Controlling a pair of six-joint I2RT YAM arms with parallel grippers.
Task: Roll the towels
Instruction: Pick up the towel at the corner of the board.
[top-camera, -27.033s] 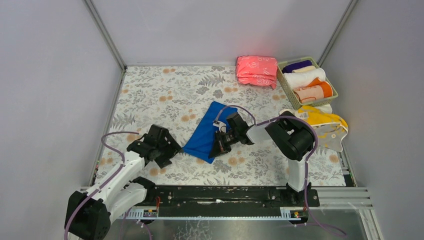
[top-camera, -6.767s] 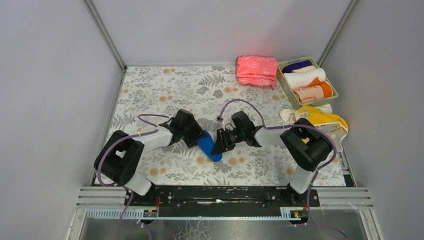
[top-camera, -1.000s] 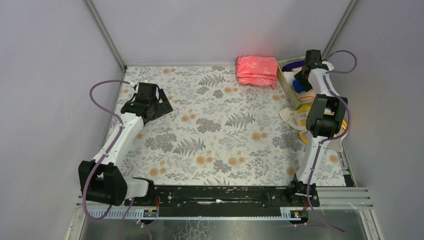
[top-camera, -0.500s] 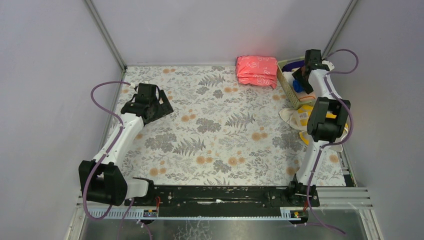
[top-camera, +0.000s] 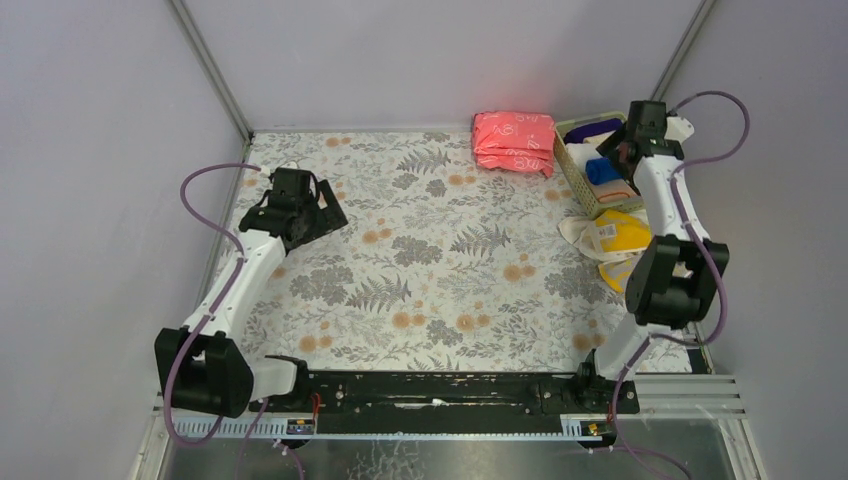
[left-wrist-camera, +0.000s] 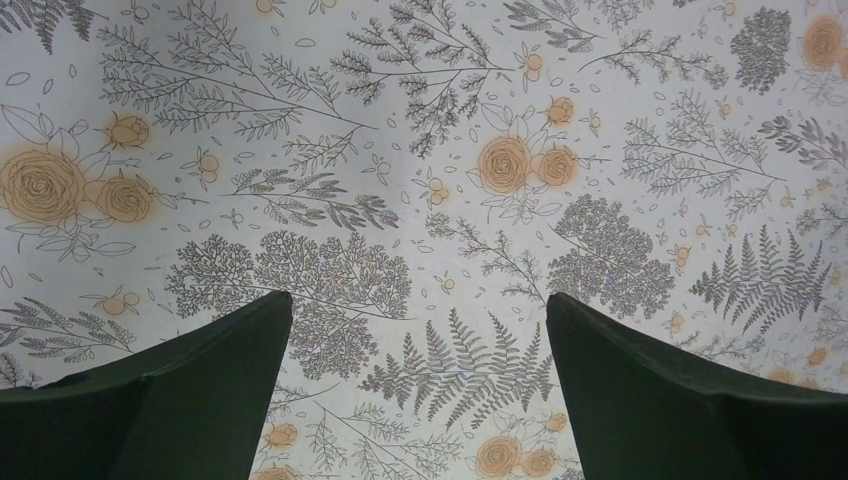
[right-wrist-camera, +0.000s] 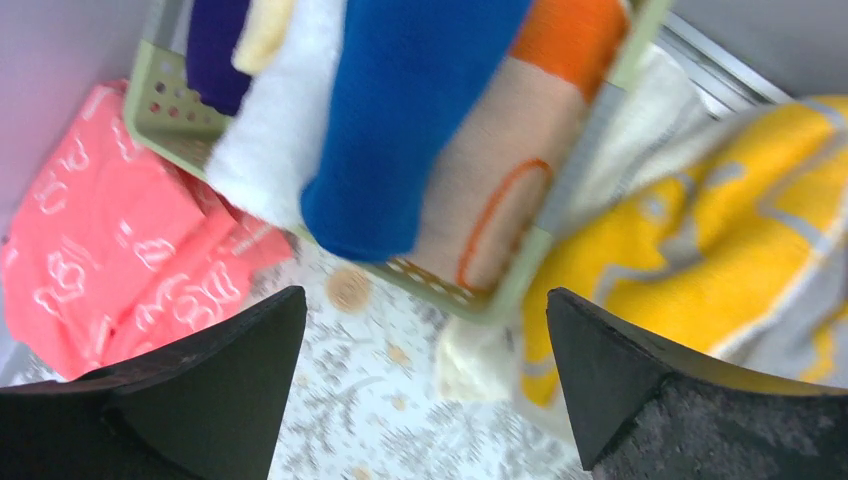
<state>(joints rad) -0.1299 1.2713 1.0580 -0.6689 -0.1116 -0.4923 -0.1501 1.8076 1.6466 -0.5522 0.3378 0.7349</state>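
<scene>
Released, the blue roll (right-wrist-camera: 410, 120) now lies in the basket (right-wrist-camera: 150, 95), right pincer (right-wrist-camera: 420, 295) wide above. Yellow towel (top-camera: 625, 232) waits beside the basket, nearest this pincer.

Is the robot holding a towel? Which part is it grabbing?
No, nothing is held. The right gripper is open above the blue towel lying in the basket, and the left gripper is open over the table.

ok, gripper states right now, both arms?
Left gripper: open, empty, above the table.
Right gripper: open, empty, above the blue towel lying in the basket.
</scene>
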